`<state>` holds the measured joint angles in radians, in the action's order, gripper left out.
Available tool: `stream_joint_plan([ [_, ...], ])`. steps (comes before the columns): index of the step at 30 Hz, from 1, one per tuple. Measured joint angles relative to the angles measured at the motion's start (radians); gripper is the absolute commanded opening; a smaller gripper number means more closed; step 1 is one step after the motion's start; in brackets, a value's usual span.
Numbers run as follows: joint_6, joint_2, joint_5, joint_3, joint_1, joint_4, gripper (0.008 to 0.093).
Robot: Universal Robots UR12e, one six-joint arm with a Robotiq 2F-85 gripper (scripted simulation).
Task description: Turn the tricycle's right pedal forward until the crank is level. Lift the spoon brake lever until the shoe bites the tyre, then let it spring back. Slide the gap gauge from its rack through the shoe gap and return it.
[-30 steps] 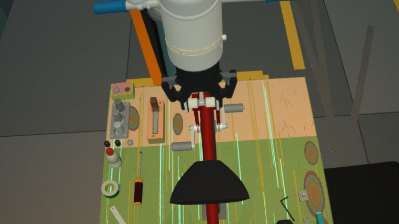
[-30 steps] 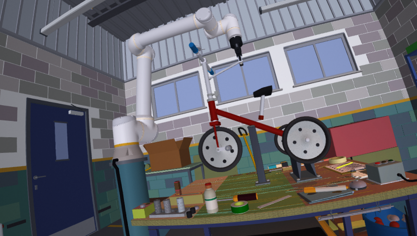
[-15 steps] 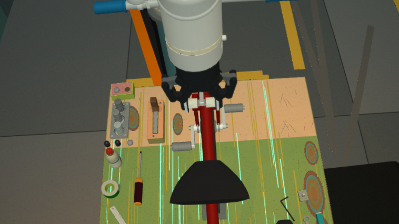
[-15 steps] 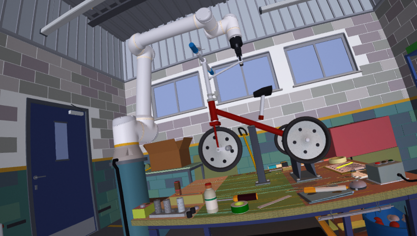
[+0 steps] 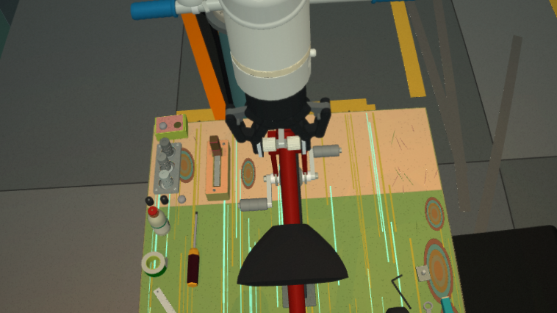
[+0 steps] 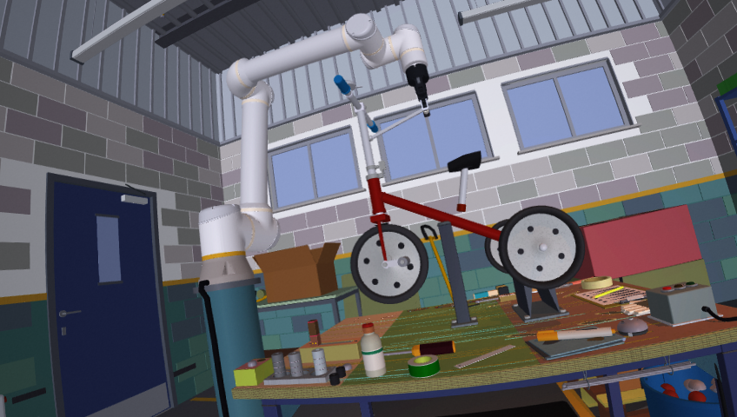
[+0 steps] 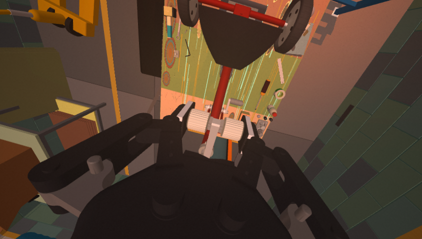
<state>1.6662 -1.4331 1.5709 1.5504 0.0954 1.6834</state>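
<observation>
My gripper (image 5: 283,143) (image 7: 216,128) (image 6: 425,109) hangs high above the bench, over the red tricycle (image 6: 439,217) on its stand. Between the fingers is the ribbed white handle of the spoon brake lever (image 7: 216,128) (image 5: 283,144), at the raised end of a thin lever rod (image 6: 398,123) running back to the steering column. Below it the crank carries a right pedal (image 5: 326,150) and a left pedal (image 5: 254,204). The gap gauge (image 5: 216,159) sits in its orange rack (image 5: 217,173) on the left of the bench. The black saddle (image 5: 293,255) is nearer the camera. My gripper is closed around the brake lever handle.
A cardboard box (image 6: 297,271) stands behind the bench. On the bench lie a bottle (image 5: 158,221), a tape roll (image 5: 154,264), a screwdriver (image 5: 193,261), a cylinder rack (image 5: 166,167) and a hex key (image 5: 401,290). The blue handlebar grip (image 5: 154,8) is beside my wrist.
</observation>
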Motion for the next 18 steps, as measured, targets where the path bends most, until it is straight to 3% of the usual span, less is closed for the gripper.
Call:
stream_joint_plan([
  [18,0.000,0.000,0.000,0.000,0.000,0.000,0.0555],
])
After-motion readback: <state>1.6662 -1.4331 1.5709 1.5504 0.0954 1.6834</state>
